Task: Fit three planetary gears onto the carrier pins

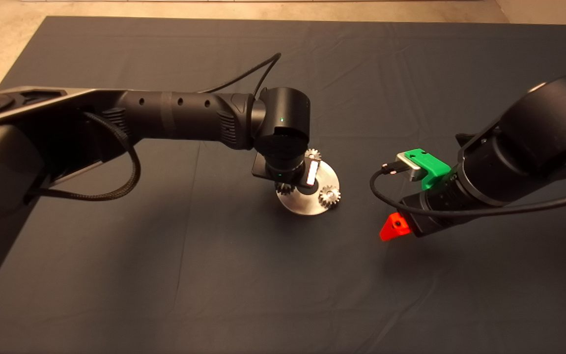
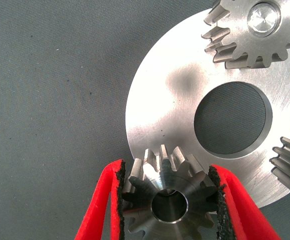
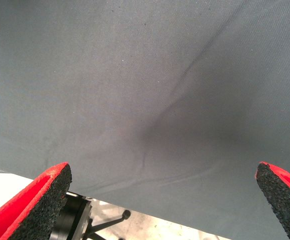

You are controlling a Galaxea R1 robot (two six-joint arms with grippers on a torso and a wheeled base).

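A flat round silver disc (image 1: 303, 200) with a central hole lies mid-mat and also shows in the left wrist view (image 2: 165, 100). Two small silver gears are on it. One (image 1: 329, 195) sits at its right rim and one (image 1: 313, 155) at its far rim. That far one (image 2: 255, 30) has a pin top showing in its bore. My left gripper (image 2: 168, 175) is straight above the disc's left rim, shut on the third gear (image 2: 167, 200), whose lower part (image 1: 283, 188) peeks out below the wrist. My right gripper (image 3: 165, 175) is open and empty, hovering right of the disc (image 1: 394, 227).
The dark mat (image 1: 214, 275) covers the table, with a light floor past its far edge. The left arm (image 1: 180, 118) spans from the left edge to the disc. A black cable (image 1: 386, 194) loops from the right wrist.
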